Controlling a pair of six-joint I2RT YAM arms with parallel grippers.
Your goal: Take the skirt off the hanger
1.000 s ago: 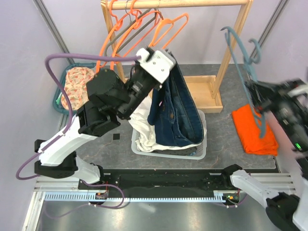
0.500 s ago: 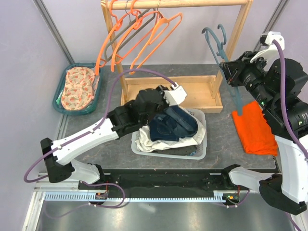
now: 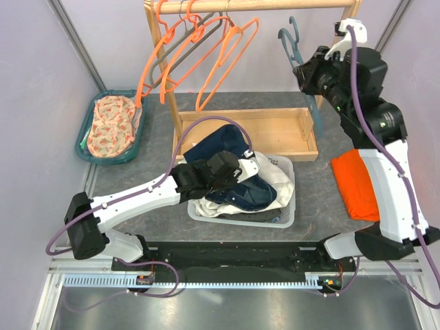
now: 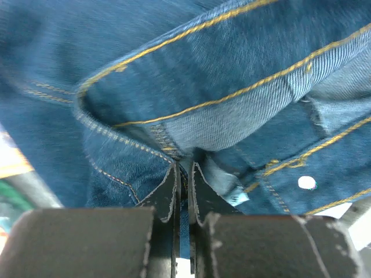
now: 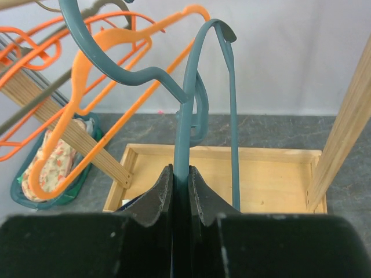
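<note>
At far left, a green basket (image 3: 103, 159) holds floral cloth. My left jaws are pinched together on a fold of the denim skirt (image 3: 244, 194), close to its yellow-stitched waistband (image 4: 220, 75). The skirt lies bunched in the white laundry basket (image 3: 240, 218), with its long axis slanting from back-left, over the rear rim, to front-right. My right jaws are clamped on the teal hanger (image 5: 184, 116), which stands nearly upright with its hook up, just below the rack's rail (image 3: 275, 5). An orange cloth (image 3: 354, 182) lies on the tabletop (image 3: 316, 199) at far right.
</note>
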